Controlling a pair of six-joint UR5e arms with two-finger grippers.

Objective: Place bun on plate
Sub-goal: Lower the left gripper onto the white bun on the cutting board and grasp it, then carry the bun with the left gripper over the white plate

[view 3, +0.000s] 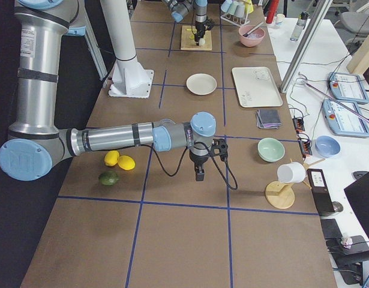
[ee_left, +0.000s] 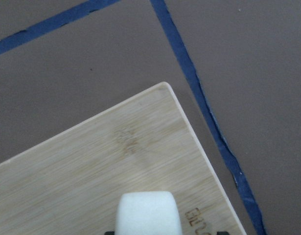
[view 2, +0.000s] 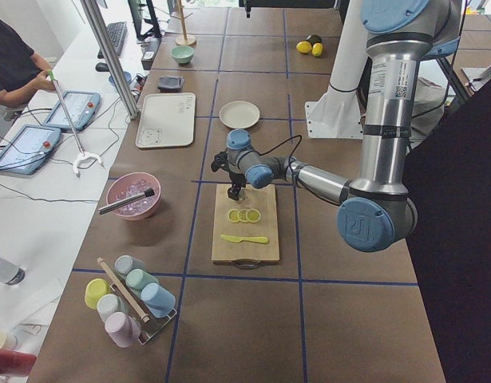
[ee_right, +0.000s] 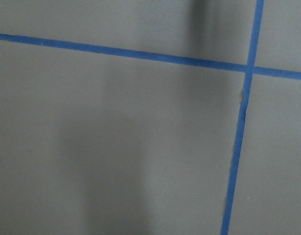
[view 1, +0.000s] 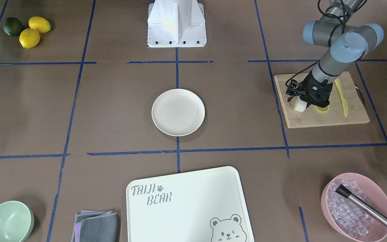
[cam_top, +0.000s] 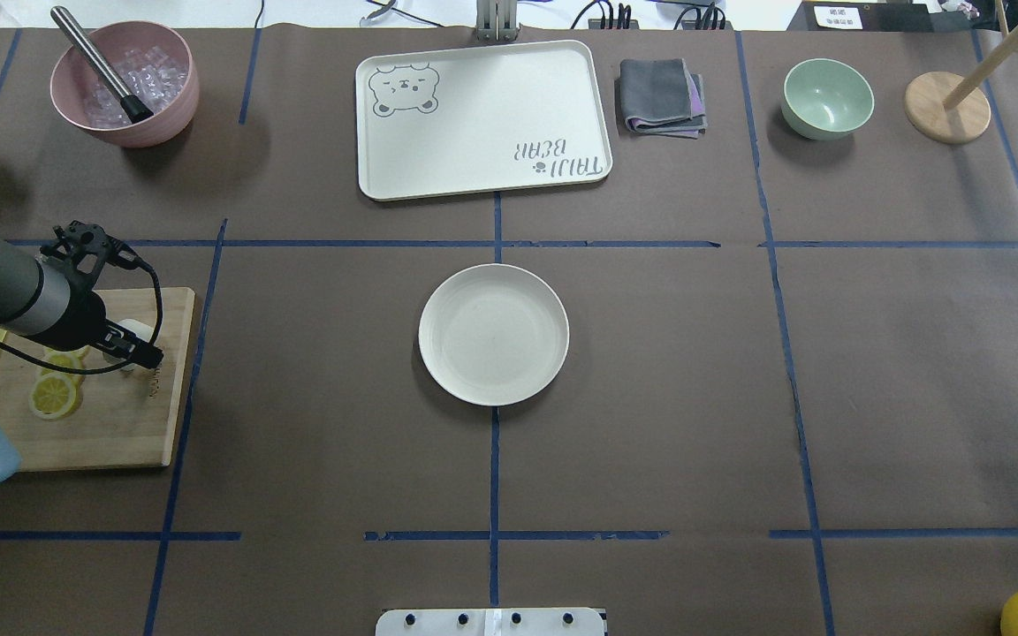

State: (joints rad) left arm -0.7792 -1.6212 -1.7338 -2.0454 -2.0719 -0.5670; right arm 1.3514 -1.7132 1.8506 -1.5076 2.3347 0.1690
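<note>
The bun (view 1: 300,106) (cam_top: 136,331) is a small white lump standing on a wooden cutting board (view 1: 314,119), near the board's corner. My left gripper (view 1: 301,102) (cam_top: 132,346) is lowered over it, open, with a finger on each side; in the left wrist view the bun (ee_left: 148,213) fills the bottom centre and only slivers of the fingers show. The round cream plate (view 1: 178,112) (cam_top: 493,334) lies bare at the table's centre, well away from the bun. My right gripper (view 3: 199,175) hovers low over bare table, and it is open.
Lemon slices (cam_top: 54,397) and a yellow knife (view 1: 343,97) share the board. A pink bowl of ice (view 1: 354,205) with a metal tool, the bear tray (view 1: 186,201), a grey cloth (view 1: 96,225) and a mint bowl (view 1: 5,222) line the far edge. Whole lemons (view 1: 29,37) lie near my right side.
</note>
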